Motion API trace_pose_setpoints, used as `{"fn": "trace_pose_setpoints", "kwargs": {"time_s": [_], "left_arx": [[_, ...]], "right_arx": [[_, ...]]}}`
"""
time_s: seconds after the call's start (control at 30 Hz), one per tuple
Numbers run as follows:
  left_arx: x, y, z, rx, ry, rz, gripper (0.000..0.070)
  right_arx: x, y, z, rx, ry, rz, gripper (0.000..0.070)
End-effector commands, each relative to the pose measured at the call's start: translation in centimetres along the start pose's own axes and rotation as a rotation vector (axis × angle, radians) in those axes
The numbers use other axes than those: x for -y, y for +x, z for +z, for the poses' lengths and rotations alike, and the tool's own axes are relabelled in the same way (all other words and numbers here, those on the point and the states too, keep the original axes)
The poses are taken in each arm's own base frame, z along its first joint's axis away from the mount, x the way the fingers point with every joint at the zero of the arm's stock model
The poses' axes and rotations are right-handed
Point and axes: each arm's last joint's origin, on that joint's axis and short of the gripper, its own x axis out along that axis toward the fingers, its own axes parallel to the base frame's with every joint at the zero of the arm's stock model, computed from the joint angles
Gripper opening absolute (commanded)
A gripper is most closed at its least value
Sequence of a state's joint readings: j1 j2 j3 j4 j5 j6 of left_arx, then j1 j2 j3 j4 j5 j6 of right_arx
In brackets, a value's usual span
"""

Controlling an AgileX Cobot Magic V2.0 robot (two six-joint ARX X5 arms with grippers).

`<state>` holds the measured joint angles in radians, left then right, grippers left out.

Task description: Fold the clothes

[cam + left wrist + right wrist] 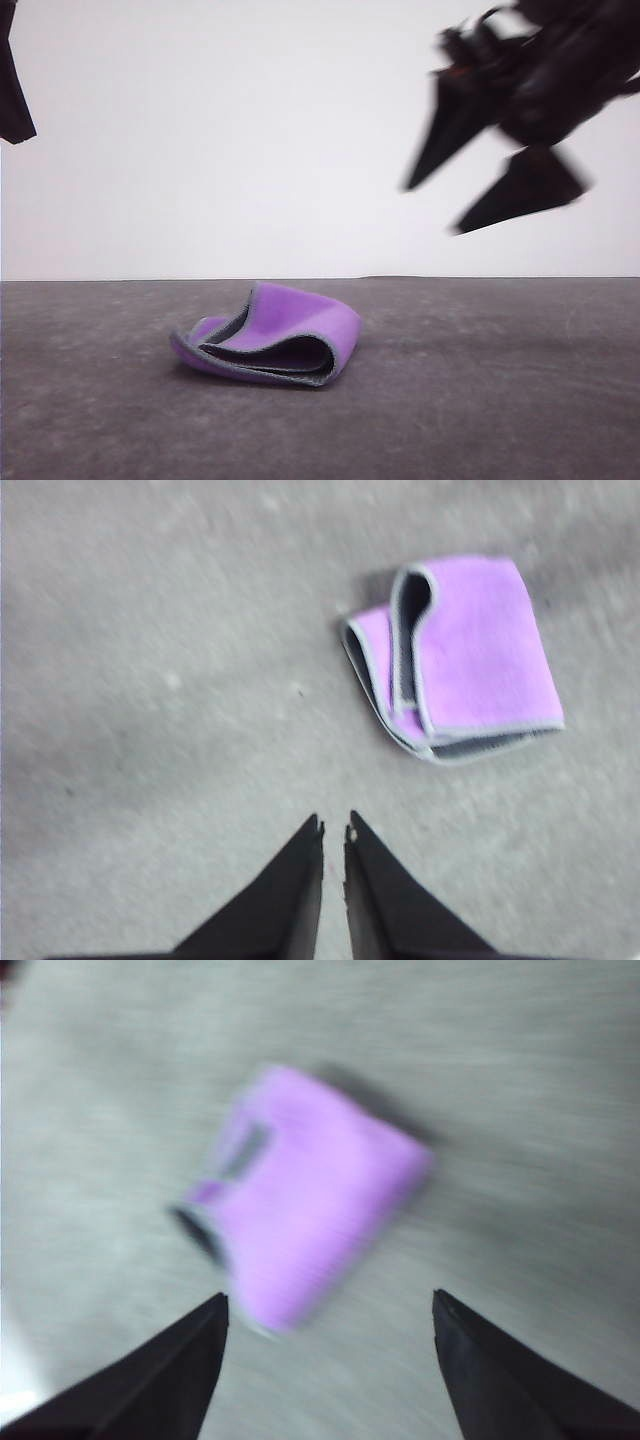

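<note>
On the worktop (520, 400), near the middle, the cloth (270, 335) lies loosely folded, purple outward. High at right, the right fingers (495, 205) are spread and empty; the left fingers (335, 830) are nearly closed, also empty. Its springy top flap could reopen, or a hasty pinch could drag the layers askew.

Blur and cropping across the three views.
Right gripper (432, 208) is smeared in the front view; the cloth (305, 1195) is blurred in the right wrist view, its edging unreadable. Left gripper (334, 826) is cut by the frame edge, the finger bases unseen.
</note>
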<state>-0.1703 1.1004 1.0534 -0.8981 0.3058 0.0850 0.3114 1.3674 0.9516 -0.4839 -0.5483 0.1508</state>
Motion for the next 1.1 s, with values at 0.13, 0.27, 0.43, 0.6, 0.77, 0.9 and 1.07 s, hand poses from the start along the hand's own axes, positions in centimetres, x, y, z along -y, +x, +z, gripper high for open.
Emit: {"fn": "trace_pose_setpoints", "kwargs": {"time_s": [0.13, 0.27, 0.43, 0.6, 0.77, 0.9, 1.07], "left_arx": [[-0.6, -0.1, 0.3, 0.009, -0.011, 0.018, 0.0027], [-0.7, -0.2, 0.2, 0.011, -0.016, 0.022, 0.0027], [-0.7, -0.2, 0.2, 0.009, -0.017, 0.022, 0.0027], [-0.7, -0.2, 0.2, 0.006, -0.018, 0.021, 0.0026], [-0.7, -0.2, 0.1, -0.003, -0.02, 0.02, 0.0009], [-0.7, -0.2, 0.1, -0.006, -0.022, 0.02, 0.0009], [-0.7, -0.2, 0.1, -0.001, -0.02, 0.021, 0.0013]], "right_arx": [[0.1, -5.1, -1.1, 0.012, -0.104, -0.227, 0.0408], [0.0, -7.4, -1.5, 0.077, -0.099, -0.266, 0.0408], [0.2, -8.4, -1.6, 0.109, -0.086, -0.298, 0.0407], [0.3, -8.4, -1.6, 0.104, -0.087, -0.299, 0.0208], [0.3, -8.4, -1.6, 0.101, -0.111, -0.302, 0.0005], [0.3, -8.4, -1.6, 0.101, -0.115, -0.301, 0.0005], [0.3, -8.4, -1.6, 0.107, -0.119, -0.302, 0.0005]]}}
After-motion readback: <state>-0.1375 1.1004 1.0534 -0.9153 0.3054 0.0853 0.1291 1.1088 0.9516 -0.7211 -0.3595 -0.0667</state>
